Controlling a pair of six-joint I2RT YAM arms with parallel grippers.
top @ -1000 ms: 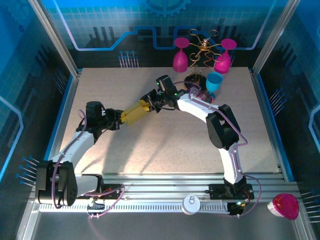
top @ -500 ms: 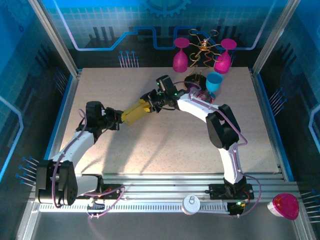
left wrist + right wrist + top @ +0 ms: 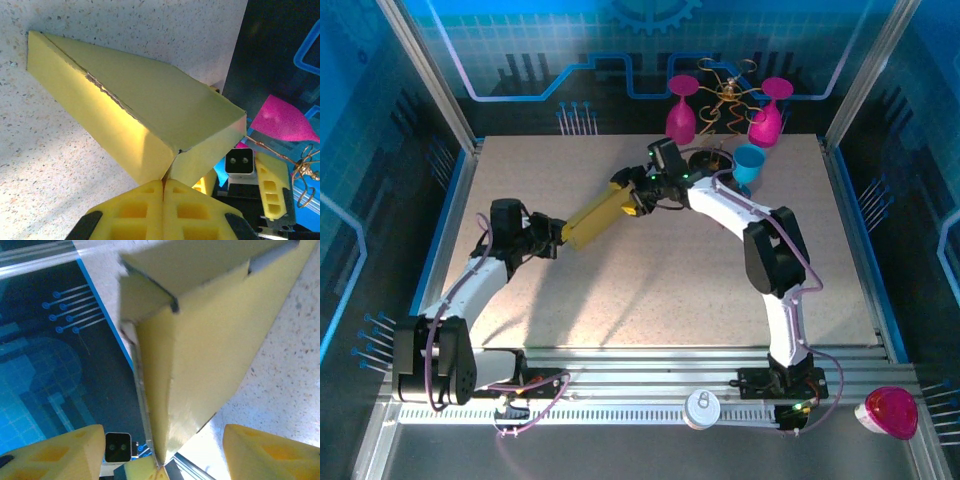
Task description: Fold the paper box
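One paper box (image 3: 165,110) corner pinched by left pincer (image 3: 163,184); right pincer (image 3: 160,440) spread astride the opposite end.

TEXT: none I can read | LABELS/BRANDS: none | NUMBERS/SIGNS: none | CHECKED: paper box (image 3: 165,105) faces directly ahead of left gripper (image 3: 163,184), plain yellow

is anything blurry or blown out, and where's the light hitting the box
Top external: sharp, soft shadows across the table near the paper box. Left wrist: crisp, one box face brightly lit, not blown out. Right wrist: box close, its top edge blurred.
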